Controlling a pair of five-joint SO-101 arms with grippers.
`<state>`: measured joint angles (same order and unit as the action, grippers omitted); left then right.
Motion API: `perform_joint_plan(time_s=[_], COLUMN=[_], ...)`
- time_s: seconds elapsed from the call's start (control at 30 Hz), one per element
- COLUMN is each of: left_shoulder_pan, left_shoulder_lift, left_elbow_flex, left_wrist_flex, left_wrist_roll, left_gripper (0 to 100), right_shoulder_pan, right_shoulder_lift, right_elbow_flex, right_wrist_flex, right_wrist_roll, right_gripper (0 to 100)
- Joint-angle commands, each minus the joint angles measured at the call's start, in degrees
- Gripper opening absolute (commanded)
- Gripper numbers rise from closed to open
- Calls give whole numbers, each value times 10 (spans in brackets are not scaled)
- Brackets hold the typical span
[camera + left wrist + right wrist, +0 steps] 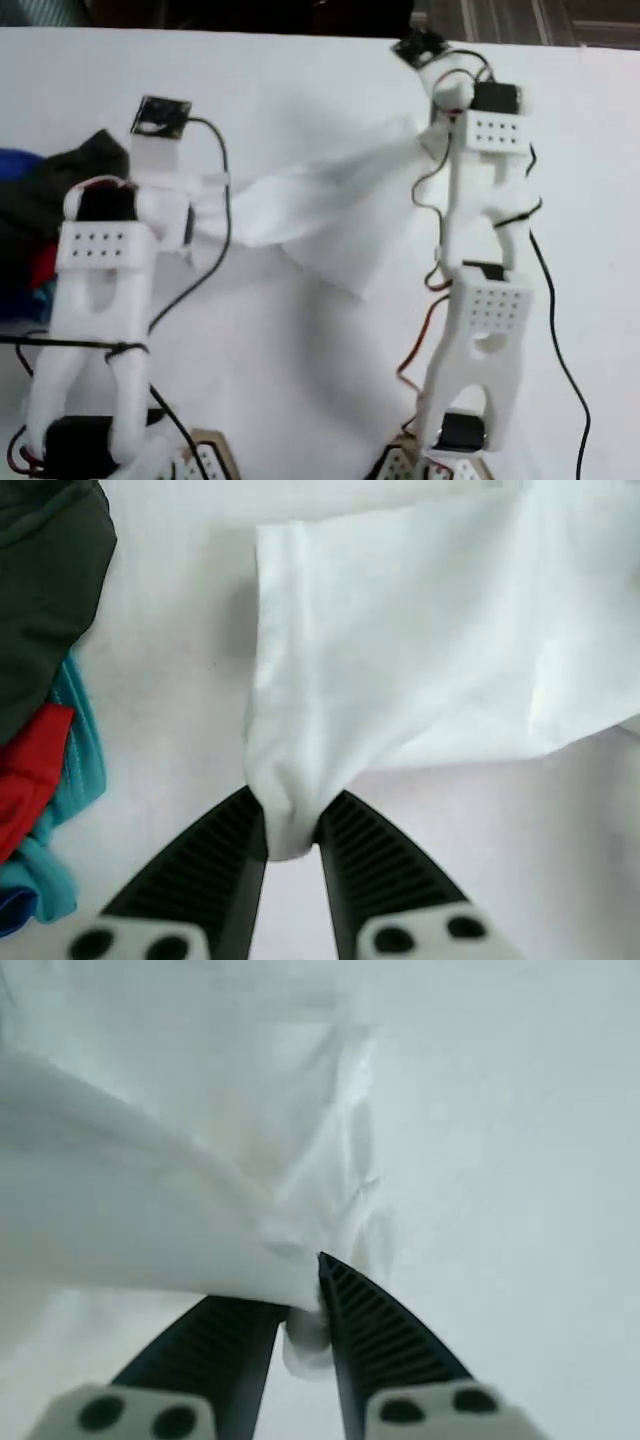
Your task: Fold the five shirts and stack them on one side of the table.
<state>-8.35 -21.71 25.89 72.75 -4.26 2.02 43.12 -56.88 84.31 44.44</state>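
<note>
White shirt [400,630] is gripped by small bunches in the left fingers [220,855] and right fingers [375,1325], so slipping could be caused by overstretching.

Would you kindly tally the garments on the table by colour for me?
white shirt: 1
dark garment: 1
red garment: 1
teal garment: 1
blue garment: 1, only an edge showing
Total: 5
</note>
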Motion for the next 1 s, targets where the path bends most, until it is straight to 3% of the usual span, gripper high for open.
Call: perform_joint_plan(time_s=[0.0,0.2,0.43,0.6,0.97], left_shoulder_pan=[8,5,4,5,7], left_shoulder_lift=[-14,-11,-11,-11,-11], left_elbow_flex=[-1,4,12,9,9], left_wrist_flex=[-17,-25,-26,-26,-50], left_wrist_roll=[25,28,25,25,25], left_gripper=[25,25,25,25,25], right_shoulder_pan=[7,-15,2,7,10], right_shoulder_lift=[2,79,62,22,-31], right_elbow_flex=[-24,-17,-45,-99,-120], right_wrist_flex=[-30,-35,-27,64,169], right_wrist_roll=[5,-17,-120,-175,-173], right_gripper=[20,43,366,372,372])
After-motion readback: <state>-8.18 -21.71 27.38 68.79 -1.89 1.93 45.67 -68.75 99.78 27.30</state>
